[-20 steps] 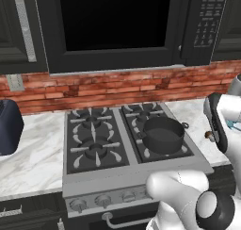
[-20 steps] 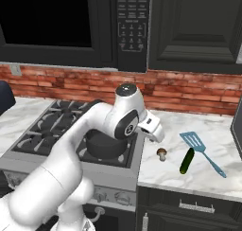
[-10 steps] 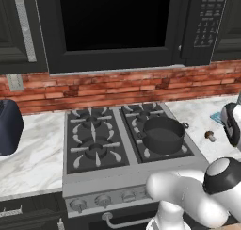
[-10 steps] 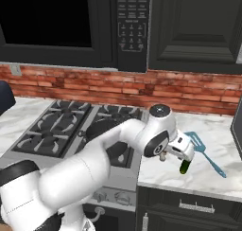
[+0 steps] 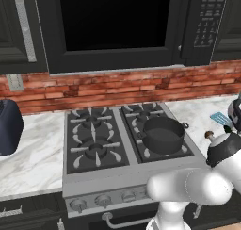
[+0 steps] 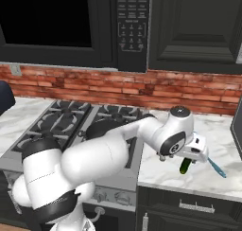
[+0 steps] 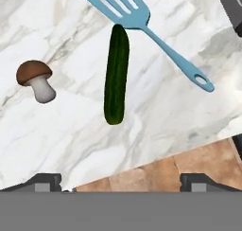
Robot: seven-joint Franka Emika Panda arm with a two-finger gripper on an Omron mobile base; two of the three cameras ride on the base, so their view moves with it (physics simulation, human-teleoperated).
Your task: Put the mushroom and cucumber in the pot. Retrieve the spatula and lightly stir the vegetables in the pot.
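Observation:
In the hand view the dark green cucumber (image 7: 116,74) lies lengthwise on the marble counter. The brown-capped mushroom (image 7: 35,81) sits apart to its left. The light blue spatula (image 7: 142,22) has its slotted head just past the cucumber's far tip. My gripper (image 7: 121,180) hovers open above the counter's front edge, on the near side of the cucumber, with nothing between its fingertips (image 7: 45,180). The dark pot (image 5: 162,135) stands empty on the stove's right front burner. From the right base view the hand hides only the far part of the cucumber (image 6: 185,165), and the spatula's handle (image 6: 216,166) shows beside it.
The gas stove (image 5: 94,139) fills the middle, with a microwave (image 5: 113,26) and a brick backsplash behind it. A dark blue appliance (image 5: 7,127) stands on the left counter. A dark object (image 7: 231,7) sits beyond the spatula. The counter's front edge drops to the wooden floor (image 7: 165,171).
The arm has swung right from over the stove to above the counter by the vegetables, and lowered. The gripper stayed open. The things have not moved.

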